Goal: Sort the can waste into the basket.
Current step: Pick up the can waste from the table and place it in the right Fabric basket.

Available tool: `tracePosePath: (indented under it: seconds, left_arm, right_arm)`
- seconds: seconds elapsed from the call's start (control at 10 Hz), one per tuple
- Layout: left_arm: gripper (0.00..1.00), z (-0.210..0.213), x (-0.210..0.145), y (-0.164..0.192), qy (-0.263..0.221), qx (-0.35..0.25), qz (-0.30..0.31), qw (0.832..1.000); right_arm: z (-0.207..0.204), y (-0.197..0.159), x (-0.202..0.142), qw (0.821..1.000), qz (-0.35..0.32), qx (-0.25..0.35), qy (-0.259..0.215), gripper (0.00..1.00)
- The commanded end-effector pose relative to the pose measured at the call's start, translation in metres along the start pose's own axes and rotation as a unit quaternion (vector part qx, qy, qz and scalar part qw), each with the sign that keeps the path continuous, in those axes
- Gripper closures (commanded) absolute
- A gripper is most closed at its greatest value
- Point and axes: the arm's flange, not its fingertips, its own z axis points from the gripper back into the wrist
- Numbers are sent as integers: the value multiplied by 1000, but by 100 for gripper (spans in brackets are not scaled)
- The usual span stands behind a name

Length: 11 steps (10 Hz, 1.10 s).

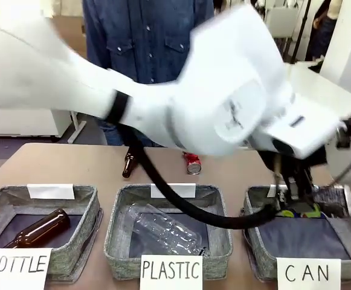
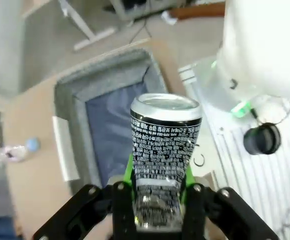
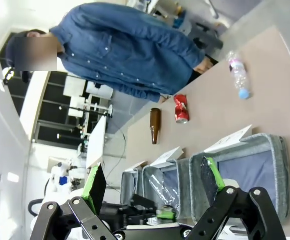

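Left gripper point(image 2: 158, 175) clamped on the silver-and-black can point(image 2: 164, 145). Its green pads point(image 2: 129, 167) press the can's lower body from both sides, and the wall is pinched in there.

The can's long axis runs across the fingers. Its silver lid end points away from the claw, toward the right side of the CAN basket point(image 2: 67, 95) in the front view. The can hangs over that basket's opening and touches no wall.

In the front view the left gripper point(image 1: 301, 208) hangs above the far edge of the CAN basket point(image 1: 258, 241), the rightmost of 3 bins.

Writing:
- White front cards read "BOTTLE" point(image 1: 15, 266), "PLASTIC" point(image 1: 171, 270) and "CAN" point(image 1: 307, 273).
- The held can carries dense small white print on black, too fine to read.

The red can point(image 1: 192, 163) lies on its side on the table beyond the PLASTIC bin point(image 1: 116, 241), well apart from both claws. Its white marks are not legible. A brown bottle point(image 1: 128, 163) lies just to its left.

1 brown bottle point(image 1: 39, 228) rests in the BOTTLE bin point(image 1: 93, 211), and 1 clear bottle point(image 1: 163, 226) in the PLASTIC bin.

Right gripper point(image 3: 152, 182): jaws spread wide, nothing between them. Beyond it are the red can point(image 3: 181, 108), the brown bottle point(image 3: 154, 125), a clear capped bottle point(image 3: 237, 75) and a person in a denim shirt point(image 3: 130, 50).
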Motion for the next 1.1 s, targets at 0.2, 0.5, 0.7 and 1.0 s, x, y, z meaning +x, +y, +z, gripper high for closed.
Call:
tracePosePath:
  seconds: [0.2, 0.5, 0.7, 1.0]
  left_arm:
    - [61, -73, 8, 24, 90, 5, 27, 996]
    - [61, -77, 3, 40, 106, -4, 26, 994]
    - [19, -76, -5, 45, 114, 7, 25, 993]
    - [0, -71, -7, 51, 116, 11, 29, 993]
  right_arm:
    - [-3, 5, 9, 1000, -1, 0, -13, 0]
    - [-3, 5, 9, 1000, -1, 0, -13, 0]
    - [-3, 5, 9, 1000, -1, 0, -13, 0]
    - [-3, 5, 9, 1000, -1, 0, -13, 0]
